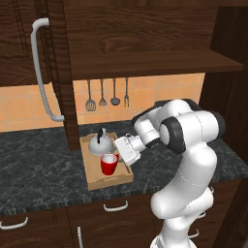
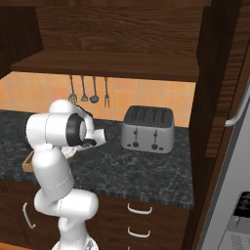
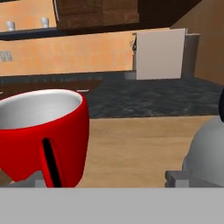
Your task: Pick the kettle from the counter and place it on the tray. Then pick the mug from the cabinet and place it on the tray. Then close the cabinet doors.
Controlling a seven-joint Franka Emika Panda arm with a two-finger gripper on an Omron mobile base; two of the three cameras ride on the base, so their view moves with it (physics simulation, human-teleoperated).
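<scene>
Hand [image 1: 117,154] open beside glossy red mug [image 1: 109,164]

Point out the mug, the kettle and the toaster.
mug [image 1: 108,165], left base view, red outer wall.
kettle [image 1: 101,145], left base view, silver dome.
toaster [image 2: 147,130], right base view, front face.

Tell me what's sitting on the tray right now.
The tray holds the kettle at its far end and the red mug in front of it. The gripper covers the tray floor at their right.
</scene>
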